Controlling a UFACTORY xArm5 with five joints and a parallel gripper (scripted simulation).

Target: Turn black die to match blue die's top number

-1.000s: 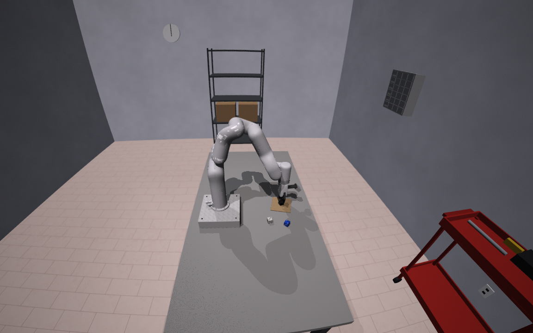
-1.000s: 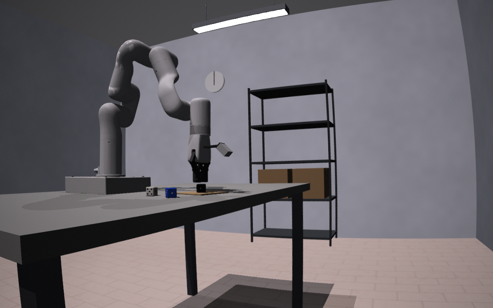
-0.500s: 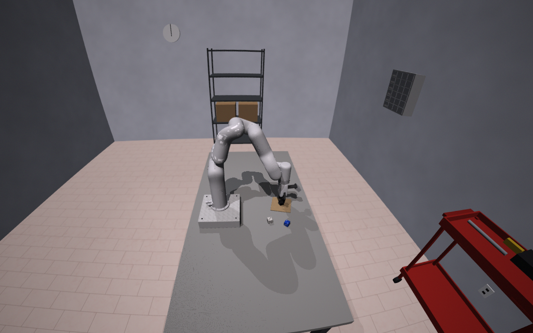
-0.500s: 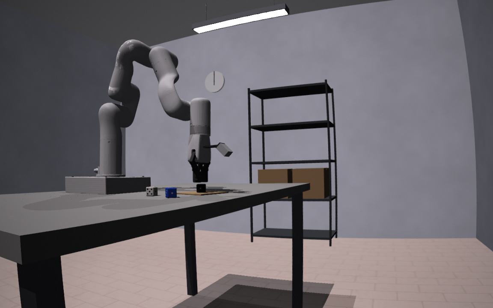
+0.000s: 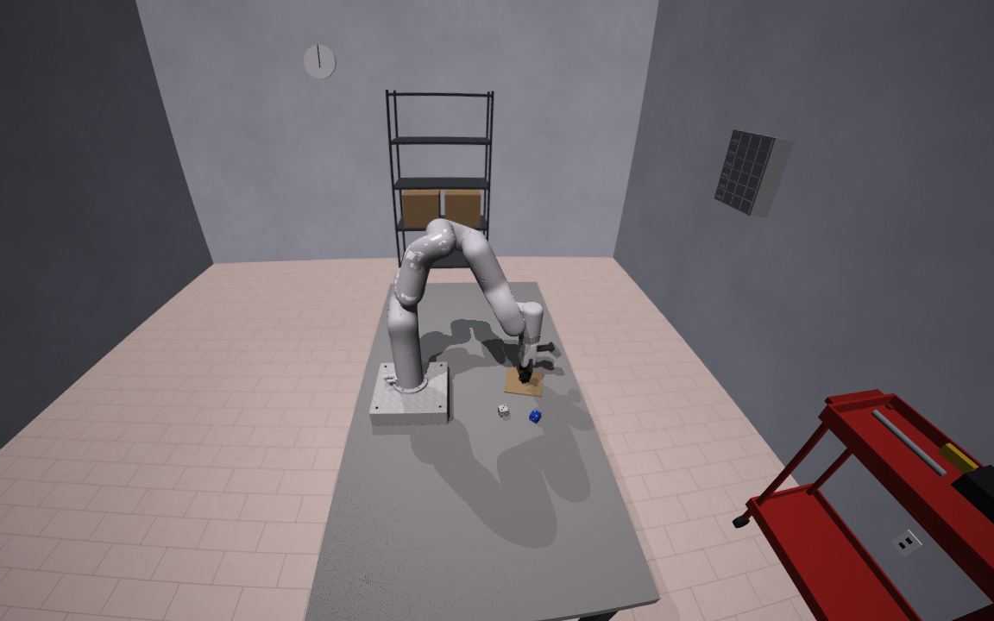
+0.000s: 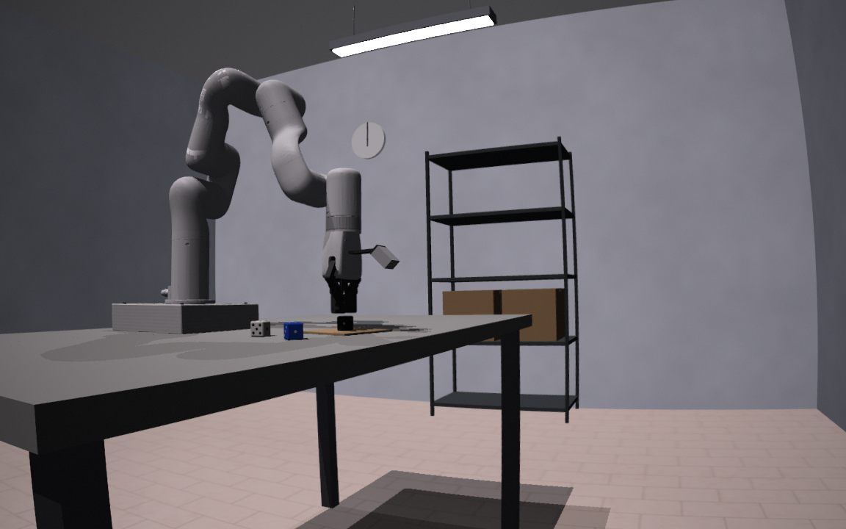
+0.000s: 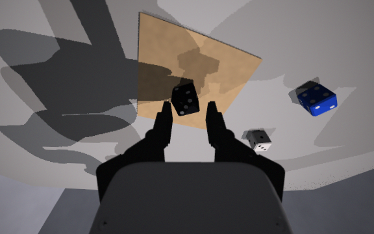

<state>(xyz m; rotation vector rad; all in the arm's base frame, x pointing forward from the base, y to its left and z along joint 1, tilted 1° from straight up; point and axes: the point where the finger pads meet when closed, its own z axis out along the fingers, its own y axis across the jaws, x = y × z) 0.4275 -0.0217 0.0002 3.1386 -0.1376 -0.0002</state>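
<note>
The black die (image 6: 344,322) (image 7: 185,99) lies on the tan mat (image 5: 512,388) (image 7: 161,39); dark pips make its top number hard to read. The blue die (image 5: 534,416) (image 6: 293,330) (image 7: 317,95) lies on the table off the mat and shows four pips on top. The white die (image 5: 503,410) (image 6: 260,328) (image 7: 260,140) lies on the table near it. My gripper (image 5: 525,376) (image 6: 344,311) (image 7: 189,110) is partly open and empty, pointing down just above the black die. In the exterior view a small gap shows between fingertips and die. The gripper hides the die in the top view.
The grey table (image 5: 485,540) (image 6: 150,368) carries the arm's base plate (image 5: 408,414) (image 6: 147,317) on its left side, beside the dice. The table's right edge runs near the mat and the blue die. A shelf and a red cart stand away from the table.
</note>
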